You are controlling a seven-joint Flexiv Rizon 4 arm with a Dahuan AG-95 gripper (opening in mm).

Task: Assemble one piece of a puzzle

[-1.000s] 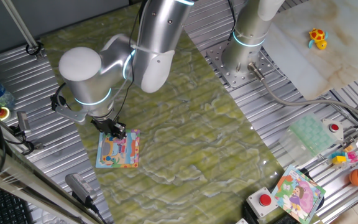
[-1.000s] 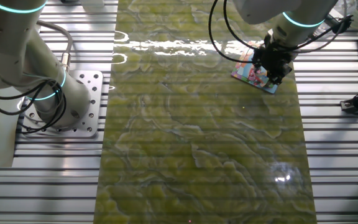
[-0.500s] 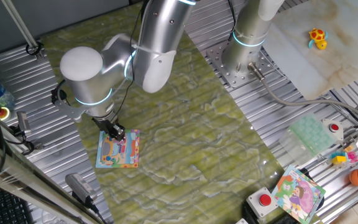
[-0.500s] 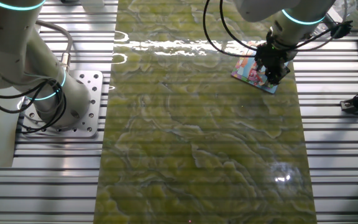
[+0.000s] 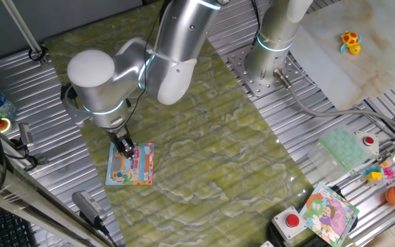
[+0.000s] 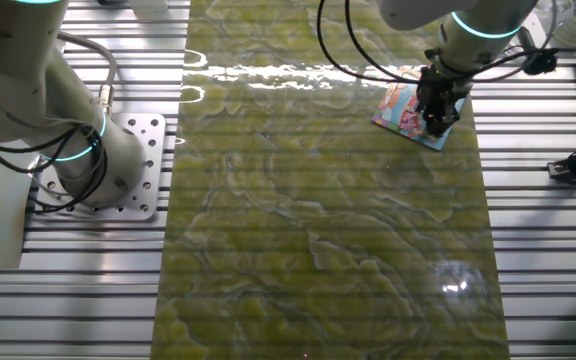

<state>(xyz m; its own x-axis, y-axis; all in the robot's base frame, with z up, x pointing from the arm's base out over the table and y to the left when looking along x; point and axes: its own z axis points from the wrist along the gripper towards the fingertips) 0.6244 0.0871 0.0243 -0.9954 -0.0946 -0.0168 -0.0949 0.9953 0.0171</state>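
Black two-finger end effector [image 5: 126,149] [image 6: 434,122] down on flat square multicoloured-bordered cartoon puzzle [image 5: 130,165] [image 6: 405,112] lying on green-marbled desk [image 5: 204,144]; jaw opening and piece too small to tell.

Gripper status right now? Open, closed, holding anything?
Gripper: down at the top edge of the puzzle; too small and dark in both views to tell if it is open or closed, or holding the piece.
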